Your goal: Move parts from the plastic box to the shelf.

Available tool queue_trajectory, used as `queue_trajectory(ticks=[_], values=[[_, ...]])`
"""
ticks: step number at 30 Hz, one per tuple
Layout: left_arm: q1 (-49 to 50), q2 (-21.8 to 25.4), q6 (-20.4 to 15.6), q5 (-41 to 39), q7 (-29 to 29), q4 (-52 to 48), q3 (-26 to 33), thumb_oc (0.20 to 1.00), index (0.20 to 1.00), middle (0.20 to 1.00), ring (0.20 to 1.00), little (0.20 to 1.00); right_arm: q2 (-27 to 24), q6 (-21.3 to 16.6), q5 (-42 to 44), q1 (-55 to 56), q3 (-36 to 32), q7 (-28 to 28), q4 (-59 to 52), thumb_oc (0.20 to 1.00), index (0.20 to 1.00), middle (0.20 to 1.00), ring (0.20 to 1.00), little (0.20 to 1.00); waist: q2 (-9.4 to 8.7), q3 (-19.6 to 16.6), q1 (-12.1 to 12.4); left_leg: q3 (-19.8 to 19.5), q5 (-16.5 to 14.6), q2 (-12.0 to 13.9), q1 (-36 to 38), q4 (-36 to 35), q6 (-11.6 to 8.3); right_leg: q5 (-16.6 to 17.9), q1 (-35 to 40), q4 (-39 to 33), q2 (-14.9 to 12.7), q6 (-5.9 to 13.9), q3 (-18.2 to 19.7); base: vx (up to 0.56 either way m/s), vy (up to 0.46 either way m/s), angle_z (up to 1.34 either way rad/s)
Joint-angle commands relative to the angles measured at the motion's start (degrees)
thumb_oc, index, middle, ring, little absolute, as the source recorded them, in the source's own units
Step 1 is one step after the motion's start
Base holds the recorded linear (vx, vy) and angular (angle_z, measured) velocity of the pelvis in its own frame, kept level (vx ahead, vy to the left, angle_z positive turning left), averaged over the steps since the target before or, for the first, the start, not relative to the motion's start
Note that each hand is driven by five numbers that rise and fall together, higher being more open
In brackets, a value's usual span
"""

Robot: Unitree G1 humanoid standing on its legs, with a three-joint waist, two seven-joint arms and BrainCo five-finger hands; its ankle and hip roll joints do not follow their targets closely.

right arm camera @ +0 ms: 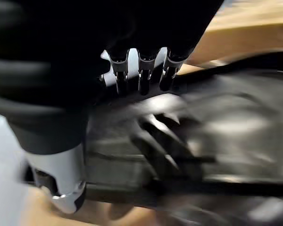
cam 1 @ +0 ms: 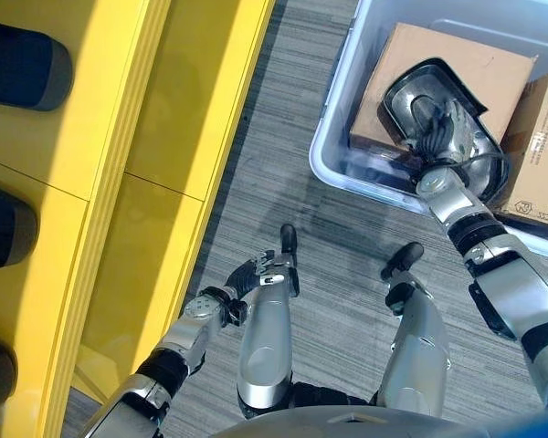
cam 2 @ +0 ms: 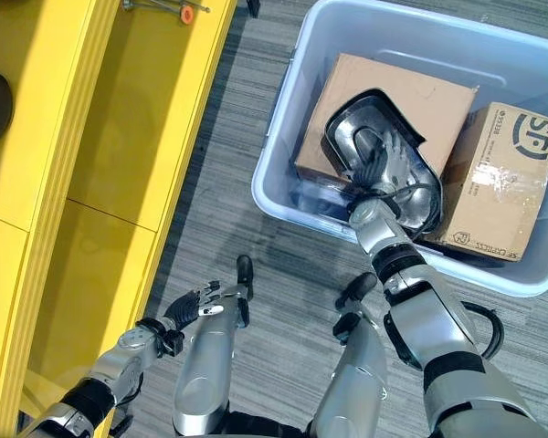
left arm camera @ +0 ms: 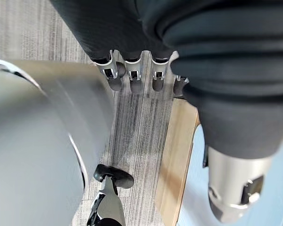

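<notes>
Left eye view: right hand [cam 1: 438, 128] reaches into the box [cam 1: 333, 151], fingers spread flat on the black part [cam 1: 411, 96] lying on the cartons; the pick-up step, no grip yet. Right eye view: left hand [cam 2: 187, 308] hangs relaxed, empty, beside the shelf [cam 2: 91, 182]. Right wrist view: fingers [right arm camera: 140, 80] straight over the part. Next: curl round its rim, lift, swing to the shelf.

The left hand [left arm camera: 146, 75] hangs over grey striped carpet [left arm camera: 137, 127], its fingers [left arm camera: 132, 80] straight and holding nothing. A pale wooden strip [left arm camera: 177, 160] runs beside the carpet.
</notes>
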Motion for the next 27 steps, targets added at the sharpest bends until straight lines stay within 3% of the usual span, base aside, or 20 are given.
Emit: queue_trajectory(ticks=[1,3,7,8,13,17,23,27], values=[[1.48,0.25,0.60,-1.48,1.33,-1.69,-3.80,1.000,1.000,1.000,1.000,1.000,-0.90,1.70,6.46,-2.08,-2.58,-6.41,3.06,1.000,1.000,1.000,1.000,1.000,1.99,-1.58,0.84,-0.08,-0.79,1.18,-3.19,1.46,0.16,-6.32,-0.48,6.09,-0.99,5.19,2.80,0.00,0.000,0.00],[1.08,0.05,0.85,-1.62,1.83,-1.59,-4.43,1.000,1.000,1.000,1.000,1.000,-0.76,1.61,8.37,-3.24,-3.82,-8.07,6.34,1.000,1.000,1.000,1.000,1.000,2.25,-1.58,1.21,-0.35,-0.82,1.02,-4.02,1.65,0.15,-6.39,-0.93,6.26,-1.07,5.22,2.54,0.00,0.006,0.03],[0.27,-0.53,1.25,-1.89,3.24,-1.30,-5.55,1.000,1.000,1.000,1.000,1.000,-0.79,1.81,12.66,-5.06,-3.48,-4.53,9.68,1.000,1.000,1.000,1.000,1.000,2.60,-1.58,1.73,-0.78,-0.68,0.80,-5.68,1.98,0.02,-6.46,-2.07,6.69,-1.11,5.16,2.16,0.02,0.010,0.07],[0.63,-0.72,1.08,-2.02,3.46,-1.16,-6.03,1.000,1.000,1.000,1.000,1.000,-0.58,1.06,12.03,-4.65,-2.34,0.61,10.31,1.000,1.000,1.000,1.000,1.000,2.71,-1.58,1.91,-1.04,-2.29,0.71,-5.10,2.75,-0.58,-7.96,-1.67,7.82,-1.41,6.01,2.73,0.08,0.000,0.03],[0.14,-0.42,1.88,-2.28,3.81,-1.78,-5.99,1.000,1.000,1.000,1.000,1.000,-1.78,-0.37,5.66,-7.29,1.66,4.00,9.23,1.000,1.000,1.000,1.000,1.000,2.81,-1.58,2.41,-1.44,-2.22,0.48,-6.55,3.72,-0.66,-8.15,-2.84,8.88,-1.80,5.83,2.46,0.02,0.000,0.02],[0.57,0.77,2.40,-1.77,2.53,-2.25,-5.74,1.000,1.000,1.000,1.000,1.000,-3.20,-0.90,-4.57,-11.14,4.93,7.05,8.10,1.000,1.000,1.000,1.000,1.000,2.94,-1.58,3.19,-1.90,-2.41,0.30,-6.94,4.55,-0.62,-8.41,-3.07,9.94,-2.16,5.82,1.96,0.01,-0.017,0.05],[1.57,1.47,0.77,-0.55,0.89,-1.51,-5.58,1.000,1.000,1.000,1.000,1.000,-5.63,2.76,-25.85,-16.09,12.88,10.79,7.42,1.000,1.000,1.000,1.000,1.000,2.97,-1.58,4.32,-2.29,-2.32,0.22,-7.06,4.66,-0.50,-8.51,-2.82,10.43,-2.63,5.92,1.04,0.00,-0.019,0.06],[3.38,4.15,-1.05,-0.07,-1.71,-1.72,-4.85,1.000,1.000,1.000,1.000,1.000,-9.60,0.13,-40.26,-19.11,21.42,14.86,8.08,1.000,1.000,1.000,1.000,1.000,2.52,-1.58,5.40,-3.01,-2.26,0.52,-7.56,4.94,-0.54,-8.46,-2.51,10.47,-2.99,6.17,0.08,0.00,-0.072,0.14]])
